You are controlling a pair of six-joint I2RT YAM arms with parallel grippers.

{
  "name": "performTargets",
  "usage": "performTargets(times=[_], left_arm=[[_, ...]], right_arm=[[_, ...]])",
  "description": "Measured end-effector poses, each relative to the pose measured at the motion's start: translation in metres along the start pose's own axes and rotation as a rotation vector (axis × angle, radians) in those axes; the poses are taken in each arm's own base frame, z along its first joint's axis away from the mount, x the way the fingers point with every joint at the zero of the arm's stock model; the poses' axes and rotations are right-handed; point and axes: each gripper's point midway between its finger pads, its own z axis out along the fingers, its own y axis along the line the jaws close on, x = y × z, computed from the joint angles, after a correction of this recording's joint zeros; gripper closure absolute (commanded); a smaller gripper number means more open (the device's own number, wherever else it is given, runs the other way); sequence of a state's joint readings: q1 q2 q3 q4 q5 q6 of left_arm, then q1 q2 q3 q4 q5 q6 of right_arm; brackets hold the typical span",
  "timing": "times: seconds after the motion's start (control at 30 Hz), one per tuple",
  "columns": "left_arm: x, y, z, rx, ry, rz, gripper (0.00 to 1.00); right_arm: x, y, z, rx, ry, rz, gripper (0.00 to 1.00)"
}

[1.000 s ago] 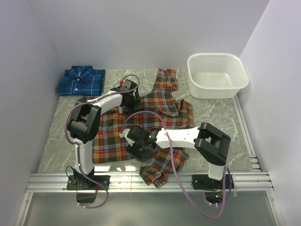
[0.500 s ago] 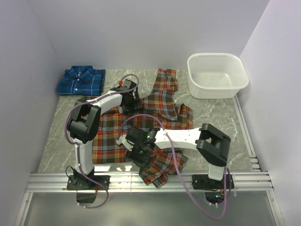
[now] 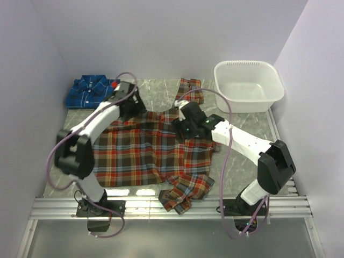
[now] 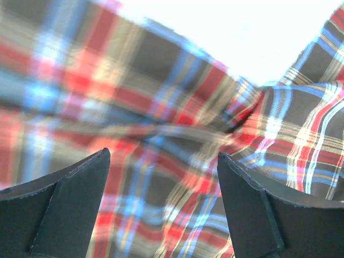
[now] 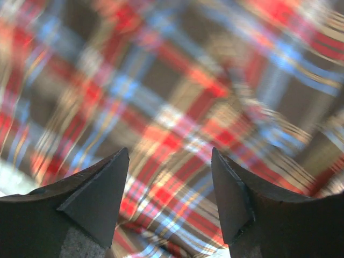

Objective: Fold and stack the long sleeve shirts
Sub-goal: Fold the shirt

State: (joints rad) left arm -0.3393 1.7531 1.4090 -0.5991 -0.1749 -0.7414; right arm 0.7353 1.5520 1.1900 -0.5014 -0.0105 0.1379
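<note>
jaws spread on both: left gripper (image 4: 162,156) and right gripper (image 5: 170,151) hover at the red shirt's (image 3: 142,153) far edge, pinching nothing. shirt lies open mid-table; blue shirt (image 3: 91,91) folded back left. step looks like flattening. next, you take the red shirt's ends and pull it flat.

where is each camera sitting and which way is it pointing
Top external: above and behind the bases, looking down at the table; both arms, red shirt, blue shirt, tub.
Left wrist: on the left arm, facing the red shirt close up; left gripper open.
Right wrist: on the right arm, facing the same shirt; right gripper open.
Shared: all three see the red shirt.
</note>
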Motion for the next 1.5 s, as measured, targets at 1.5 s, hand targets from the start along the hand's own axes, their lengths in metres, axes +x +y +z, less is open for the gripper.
performTargets(times=[1.5], left_arm=[[0.044,0.201,-0.056,-0.258,0.049,-0.394,0.01]], right_arm=[[-0.009,-0.150,-0.012,0.243,-0.216,0.702,0.37]])
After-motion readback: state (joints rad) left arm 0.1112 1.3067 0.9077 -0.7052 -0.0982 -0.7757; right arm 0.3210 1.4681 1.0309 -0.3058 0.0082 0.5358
